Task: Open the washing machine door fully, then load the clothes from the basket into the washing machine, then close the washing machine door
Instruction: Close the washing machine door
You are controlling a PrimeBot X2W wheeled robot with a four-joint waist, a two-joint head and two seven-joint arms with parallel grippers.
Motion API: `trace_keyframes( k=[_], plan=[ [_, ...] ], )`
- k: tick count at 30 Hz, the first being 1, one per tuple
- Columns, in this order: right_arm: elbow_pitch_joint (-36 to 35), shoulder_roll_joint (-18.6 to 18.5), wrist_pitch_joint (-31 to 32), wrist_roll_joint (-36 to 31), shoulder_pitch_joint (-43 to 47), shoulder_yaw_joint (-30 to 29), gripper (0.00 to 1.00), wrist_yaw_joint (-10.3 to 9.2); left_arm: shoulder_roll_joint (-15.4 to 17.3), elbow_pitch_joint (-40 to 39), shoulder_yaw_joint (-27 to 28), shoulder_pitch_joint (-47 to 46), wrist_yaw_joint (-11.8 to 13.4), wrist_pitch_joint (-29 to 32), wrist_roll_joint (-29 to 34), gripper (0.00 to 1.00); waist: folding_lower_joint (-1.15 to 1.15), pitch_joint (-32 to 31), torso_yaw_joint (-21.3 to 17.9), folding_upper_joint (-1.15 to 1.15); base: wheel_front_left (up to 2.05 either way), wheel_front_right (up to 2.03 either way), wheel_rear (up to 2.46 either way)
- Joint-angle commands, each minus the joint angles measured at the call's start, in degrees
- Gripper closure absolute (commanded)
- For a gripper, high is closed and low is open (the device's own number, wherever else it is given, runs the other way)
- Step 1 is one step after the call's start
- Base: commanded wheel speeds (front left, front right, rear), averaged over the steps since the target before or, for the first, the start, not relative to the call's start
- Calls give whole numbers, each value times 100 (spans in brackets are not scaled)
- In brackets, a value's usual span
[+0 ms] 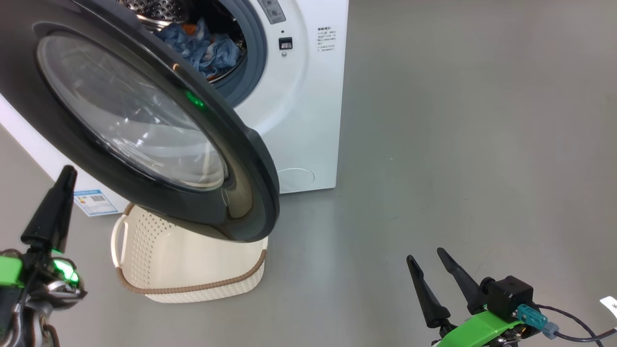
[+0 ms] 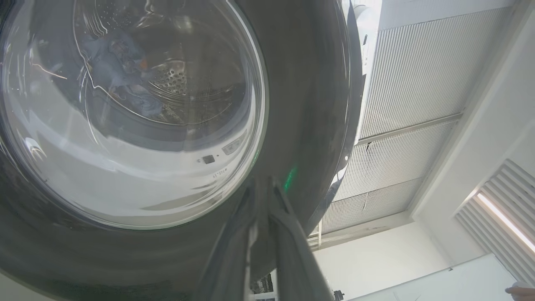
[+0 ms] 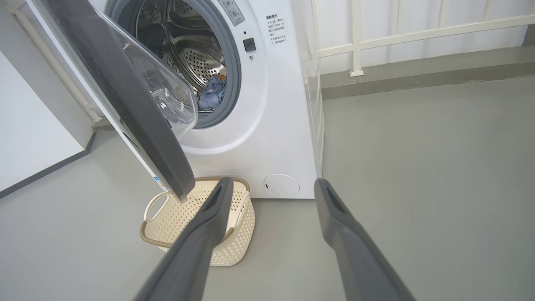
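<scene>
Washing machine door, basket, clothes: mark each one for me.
the washing machine door [image 1: 135,111], head view, on its glass window.
the basket [image 1: 193,258], head view, on its bare inside surface.
the clothes [image 1: 205,48], head view, on the crumpled blue fabric.

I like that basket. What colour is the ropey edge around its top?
Brown, like woven rope. The basket rim shows best in the head view.

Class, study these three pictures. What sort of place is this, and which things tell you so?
Most likely a laundry area, perhaps a test room: a white front-loading washing machine, blue clothes in its drum, and a perforated basket standing on the grey floor.
</scene>
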Motion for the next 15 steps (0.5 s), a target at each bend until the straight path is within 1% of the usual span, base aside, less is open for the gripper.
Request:
trace_keyframes(
  k=[1,2,4,5,6,11,15],
  plan=[
    [-144,0,-69,30,14,139,0,9,144,-256,120,15,-57,-47,52,75,0,0,6,0,0,0,0],
    [-148,0,-69,30,15,139,0,9,140,-327,105,57,-57,-107,89,66,0,4,11,0,0,0,0],
    [-157,-1,-69,34,16,139,0,9,142,-477,70,138,-57,-283,227,43,0,11,19,0,0,0,0],
    [-163,-3,-69,34,15,138,0,9,141,-550,60,172,-57,-397,288,4,0,17,23,0,0,0,0],
    [-168,-4,-69,34,15,134,0,9,142,-596,35,209,-57,-487,332,0,0,22,27,0,0,0,0],
    [-179,-11,-69,24,17,133,0,9,283,-864,-172,401,-57,-1035,655,0,0,26,39,0,0,0,0],
    [-189,-8,-69,19,12,131,0,9,645,-1127,-561,639,-57,-1703,1227,0,0,26,40,0,0,0,0]
  ],
)
